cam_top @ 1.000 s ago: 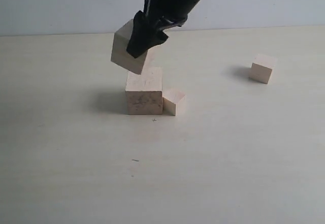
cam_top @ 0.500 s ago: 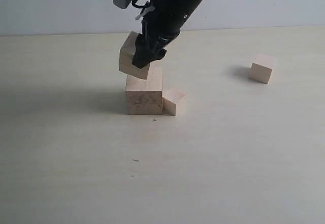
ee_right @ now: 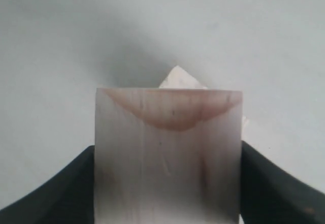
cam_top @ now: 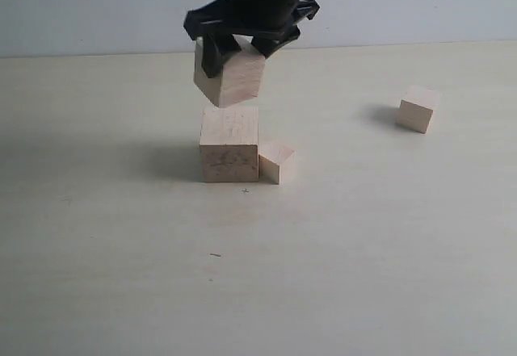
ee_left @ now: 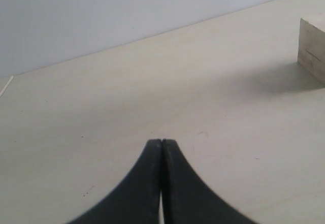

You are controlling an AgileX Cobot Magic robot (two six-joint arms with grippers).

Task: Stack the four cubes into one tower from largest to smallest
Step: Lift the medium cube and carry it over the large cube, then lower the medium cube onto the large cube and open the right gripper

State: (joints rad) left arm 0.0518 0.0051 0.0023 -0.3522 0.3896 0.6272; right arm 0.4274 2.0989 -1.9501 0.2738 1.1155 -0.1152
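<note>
In the exterior view my right gripper (cam_top: pixel 238 56) is shut on a mid-sized pale wooden cube (cam_top: pixel 233 80). It hangs slightly tilted just above the largest cube (cam_top: pixel 229 154), with a thin gap between them. The smallest cube (cam_top: pixel 276 162) rests on the table against the largest cube's right side. A fourth cube (cam_top: pixel 417 108) sits alone at the far right. The right wrist view is filled by the held cube (ee_right: pixel 167 153) between the black fingers (ee_right: pixel 76 183), and a pale corner (ee_right: pixel 180 79) peeks past it. My left gripper (ee_left: pixel 161 142) is shut and empty over bare table.
The light tabletop (cam_top: pixel 363 251) stretches around the cubes, with a pale wall behind it. One cube's edge (ee_left: pixel 312 46) shows at the border of the left wrist view.
The right gripper has swung the held cube from the upper left of the largest cube to directly over it. It has also turned it and brought it closer to level.
</note>
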